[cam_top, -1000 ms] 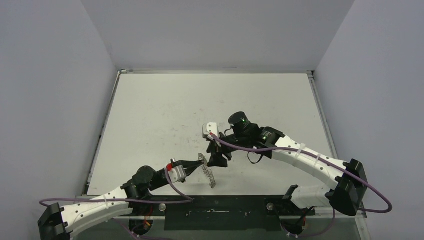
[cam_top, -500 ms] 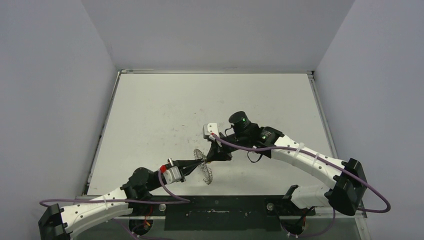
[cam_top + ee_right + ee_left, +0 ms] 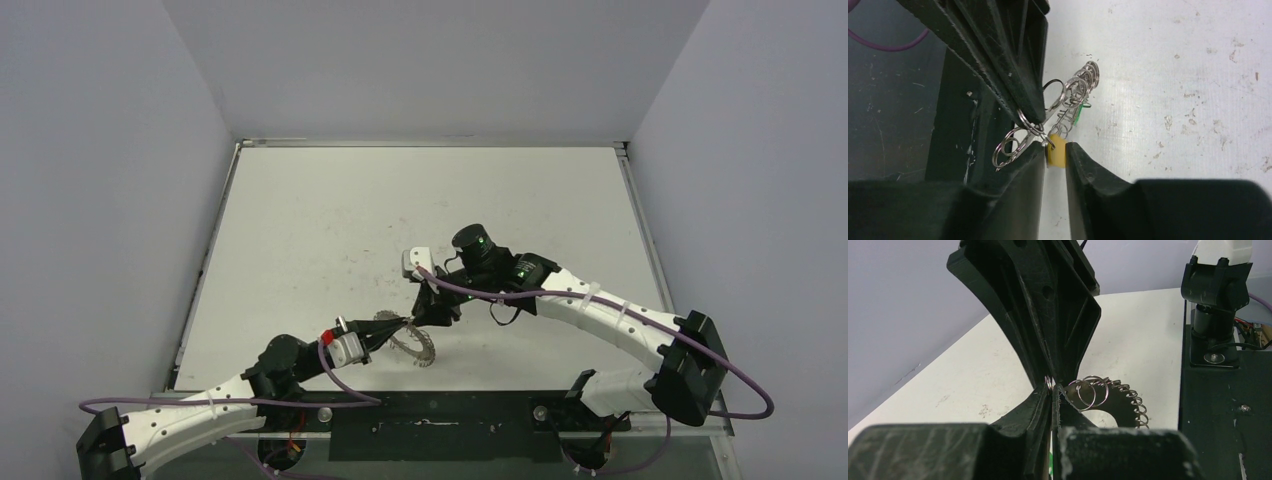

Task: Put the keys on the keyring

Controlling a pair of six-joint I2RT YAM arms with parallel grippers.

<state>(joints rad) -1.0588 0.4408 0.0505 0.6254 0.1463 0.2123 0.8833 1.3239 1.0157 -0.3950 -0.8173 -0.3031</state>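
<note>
Right wrist view: your right hand (image 3: 1055, 148) is slightly open, the yellow-headed key (image 3: 1056, 155) at the gap between its fingers, with the keyring (image 3: 1070, 102) just ahead of its fingertips. Your left hand (image 3: 1052, 390) is clamped on 1 rim loop.

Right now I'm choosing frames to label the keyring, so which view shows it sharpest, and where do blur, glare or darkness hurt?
Top external: evenly lit and sharp, but the keyring is tiny in frame. Left wrist: the wire loops are crisp with glints, while the left tool is close and soft. Right wrist: sharpest on the loops and the yellow key head; the right tool is dark and blurred.
</note>
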